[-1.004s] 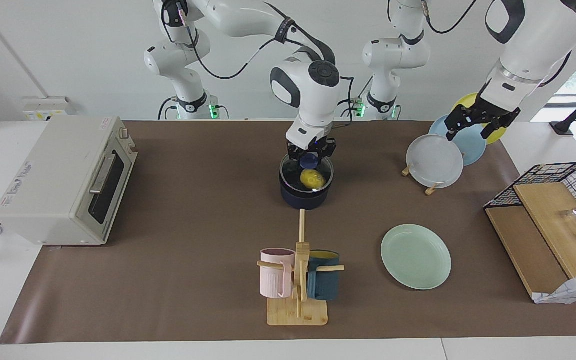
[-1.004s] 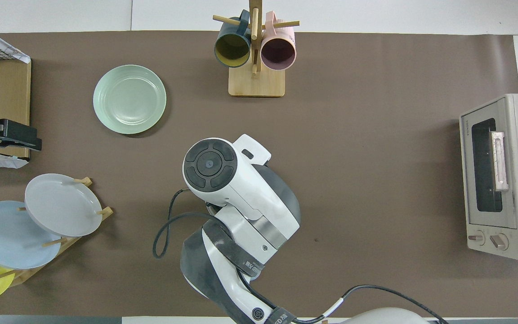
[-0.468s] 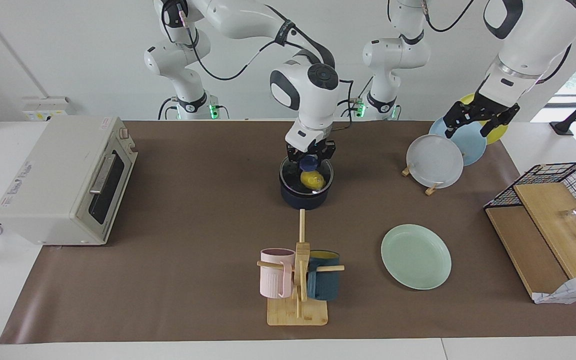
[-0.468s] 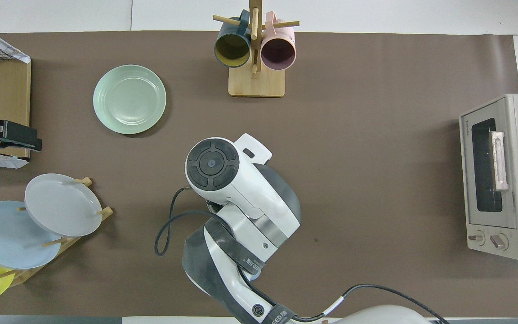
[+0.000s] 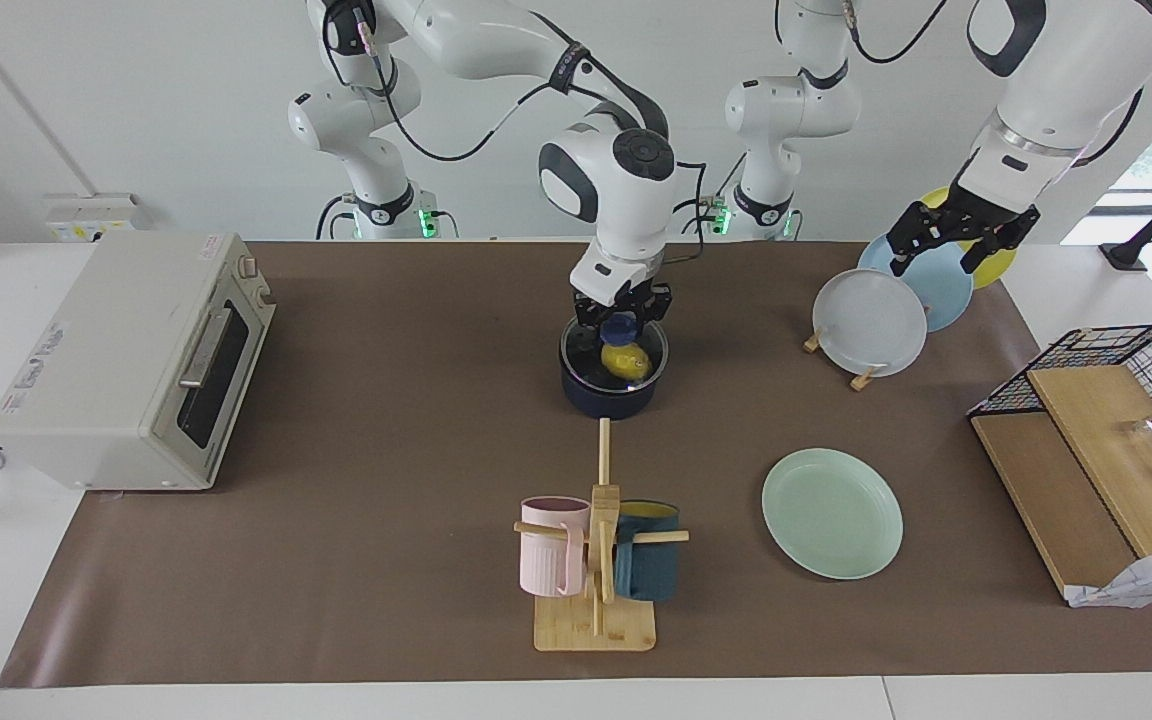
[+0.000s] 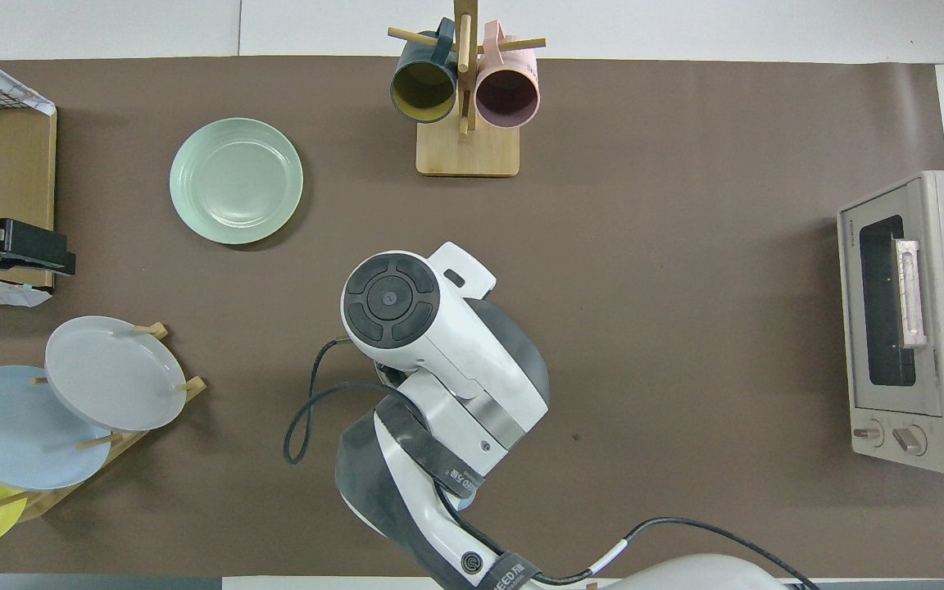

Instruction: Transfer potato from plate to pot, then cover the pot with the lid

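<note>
Lid (image 5: pixel 615 345) on pot (image 5: pixel 612 392), under right gripper (image 5: pixel 621 318)

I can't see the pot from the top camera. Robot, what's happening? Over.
Right pincer shut on lid knob, lid on pot. Potato inside. Left pincer open, waiting over plate rack. Nothing blocking.

toaster oven (image 5: pixel 131 365), mug tree (image 5: pixel 597 560), perhaps a wire basket (image 5: pixel 1126 370).

One camera faces the robots, one looks steeply down; both share the table (image 5: pixel 416 450)
</note>
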Tool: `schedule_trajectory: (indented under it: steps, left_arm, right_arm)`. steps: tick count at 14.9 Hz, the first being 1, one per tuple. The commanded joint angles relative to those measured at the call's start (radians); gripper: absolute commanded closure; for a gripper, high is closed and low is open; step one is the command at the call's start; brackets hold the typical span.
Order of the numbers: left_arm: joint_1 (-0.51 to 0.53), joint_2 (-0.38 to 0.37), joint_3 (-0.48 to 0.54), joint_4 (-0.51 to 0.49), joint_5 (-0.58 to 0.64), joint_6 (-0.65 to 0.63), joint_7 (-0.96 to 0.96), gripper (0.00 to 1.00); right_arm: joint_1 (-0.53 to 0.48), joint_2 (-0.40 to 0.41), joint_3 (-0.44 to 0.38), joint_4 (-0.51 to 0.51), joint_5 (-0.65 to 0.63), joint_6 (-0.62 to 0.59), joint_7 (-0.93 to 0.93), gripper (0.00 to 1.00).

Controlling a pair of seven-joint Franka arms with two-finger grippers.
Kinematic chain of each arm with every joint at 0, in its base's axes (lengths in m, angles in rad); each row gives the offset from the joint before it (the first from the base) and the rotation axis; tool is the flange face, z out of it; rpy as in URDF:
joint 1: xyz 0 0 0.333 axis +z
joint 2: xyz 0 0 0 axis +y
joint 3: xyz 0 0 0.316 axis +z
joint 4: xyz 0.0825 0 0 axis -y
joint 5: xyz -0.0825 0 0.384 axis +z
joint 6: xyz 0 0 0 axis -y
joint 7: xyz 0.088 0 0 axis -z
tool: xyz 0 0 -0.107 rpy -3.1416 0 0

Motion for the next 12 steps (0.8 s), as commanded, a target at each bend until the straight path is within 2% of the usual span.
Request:
schedule_trajectory:
  steps: [1, 7, 10, 12]
  left_arm:
    - [0.011, -0.01, -0.007, -0.002, -0.007, -0.014, -0.005, 0.0]
    - [0.018, -0.01, -0.005, -0.002, -0.007, -0.014, -0.005, 0.0]
    - [0.018, -0.01, -0.005, -0.002, -0.007, -0.014, -0.005, 0.0]
    - [0.018, -0.01, -0.005, -0.002, -0.007, -0.014, -0.005, 0.0]
  right_arm:
    - [-0.004, -0.015, 0.003, -0.036, -0.014, 0.032, -0.035, 0.98]
    - [-0.013, -0.015, 0.005, -0.038, -0.015, 0.035, -0.057, 0.97]
    - [-0.015, -0.015, 0.003, -0.036, -0.014, 0.035, -0.054, 0.79]
    - [-0.016, -0.015, 0.003, -0.035, -0.012, 0.035, -0.046, 0.4]
